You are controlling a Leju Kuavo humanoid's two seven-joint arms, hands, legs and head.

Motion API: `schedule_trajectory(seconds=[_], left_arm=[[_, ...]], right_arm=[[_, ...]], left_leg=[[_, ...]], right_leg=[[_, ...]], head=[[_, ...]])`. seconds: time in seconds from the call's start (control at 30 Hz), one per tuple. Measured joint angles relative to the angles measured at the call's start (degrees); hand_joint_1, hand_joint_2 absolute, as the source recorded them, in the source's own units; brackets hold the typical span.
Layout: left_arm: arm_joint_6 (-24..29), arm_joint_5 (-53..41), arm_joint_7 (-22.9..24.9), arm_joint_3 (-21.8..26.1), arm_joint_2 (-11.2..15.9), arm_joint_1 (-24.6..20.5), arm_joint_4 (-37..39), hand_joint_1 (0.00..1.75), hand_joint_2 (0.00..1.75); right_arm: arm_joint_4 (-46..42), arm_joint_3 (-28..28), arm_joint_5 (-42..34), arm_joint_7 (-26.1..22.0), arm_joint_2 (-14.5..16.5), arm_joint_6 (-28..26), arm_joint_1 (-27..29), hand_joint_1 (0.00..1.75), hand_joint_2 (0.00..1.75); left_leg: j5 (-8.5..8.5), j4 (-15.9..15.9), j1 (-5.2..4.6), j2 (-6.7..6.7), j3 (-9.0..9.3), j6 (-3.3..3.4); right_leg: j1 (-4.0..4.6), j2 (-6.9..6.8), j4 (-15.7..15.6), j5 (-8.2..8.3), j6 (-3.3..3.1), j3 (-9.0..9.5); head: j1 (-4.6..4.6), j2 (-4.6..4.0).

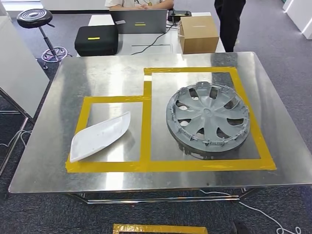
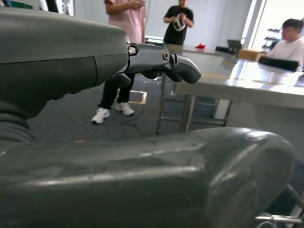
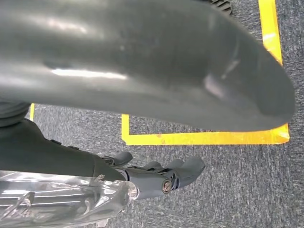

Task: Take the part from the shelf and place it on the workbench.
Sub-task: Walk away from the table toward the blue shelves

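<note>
- Grey carpet runs under a steel workbench [image 1: 55,146], which carries 2 yellow-taped bays [image 1: 146,126]; beyond it stands a white table with a laptop, a black case [image 1: 96,40] and a cardboard box [image 1: 198,33], and a person sits there.
- Inside the larger bay lies a grey wheel cover [image 1: 207,119], flat, face up.
- Inside the smaller bay lies a white elongated part [image 1: 99,136], its long axis slanting from the near-left corner up toward the far right (both pieces already rest on the bench, so the placing looks done, or a fresh fetch is due).
- Left hand [image 2: 157,64] hangs beside the bench with fingers extended and nothing in them, so it reads as empty and loose.
- Right hand [image 3: 161,175] hangs over carpet with a yellow floor marking [image 3: 201,137]; its fingers are straight, holding nothing, though a clear shiny piece [image 3: 53,199] sits by the wrist and I cannot tell what it is.
- Judging by sides, the left hand is nearer the white part, the right nearer the wheel cover; no shelf can be placed from here.
</note>
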Motion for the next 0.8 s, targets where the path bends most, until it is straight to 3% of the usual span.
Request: schedule_trajectory(seconds=[0.4,0.8], left_arm=[[0.95,-12.53,8.95,2.21,-0.58,2.75,16.23,0.0,0.0],[-1.43,-17.52,13.58,2.19,-3.98,3.41,22.93,0.0,0.0]], right_arm=[[-0.34,-1.28,-0.66,0.23,0.25,-0.43,0.03,0.0,0.0],[-0.4,-1.77,-0.74,0.61,0.48,-0.63,0.02,0.0,0.0]], left_leg=[[-0.12,0.0,-0.01,0.0,0.06,0.11],[-0.17,0.0,-0.02,0.0,0.08,0.16]], right_leg=[[-0.01,0.0,-0.02,-0.06,-0.01,0.09],[-0.02,-0.02,-0.02,-0.09,0.0,0.16]], head=[[-0.01,-0.01],[0.0,-0.01]])
